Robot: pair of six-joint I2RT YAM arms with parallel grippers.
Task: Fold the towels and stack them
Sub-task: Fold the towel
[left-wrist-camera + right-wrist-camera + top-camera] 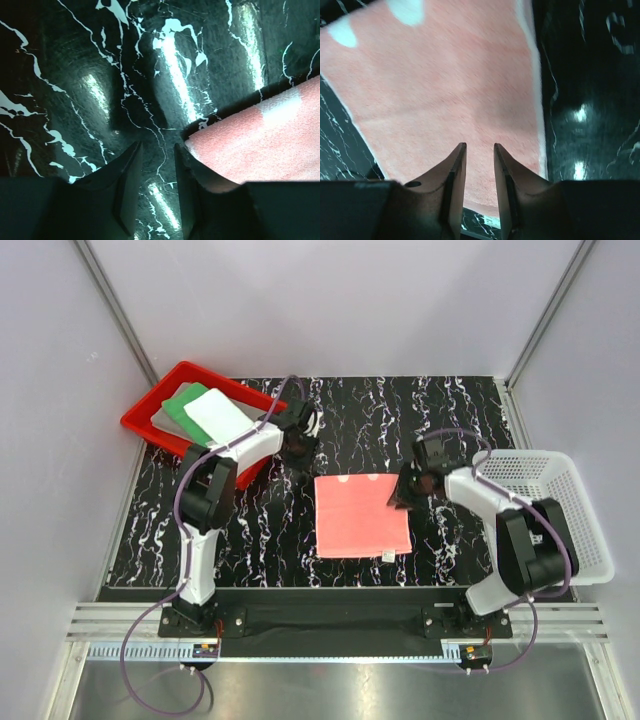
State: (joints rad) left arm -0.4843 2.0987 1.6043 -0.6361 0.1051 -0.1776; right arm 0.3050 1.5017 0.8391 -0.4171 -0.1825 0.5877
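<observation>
Looking down from above, the salmon-pink towel [360, 518] lies flat and nearly square at mid-surface [460, 410], between both arms. The right hand [405, 492] hangs over its right edge and the left hand [298, 445] is just off its far-left corner. The grey towel [162, 420], green towel [185, 405] and white towel [217, 415] lie stacked in the red tray [152, 393]; nothing shows in the mesh basket [590, 530].

From the left wrist, the fingers stand slightly apart over bare surface, with the towel corner to their right.

From the right wrist, the fingers stand slightly apart, and the towel is spread beneath, unpinched.
</observation>
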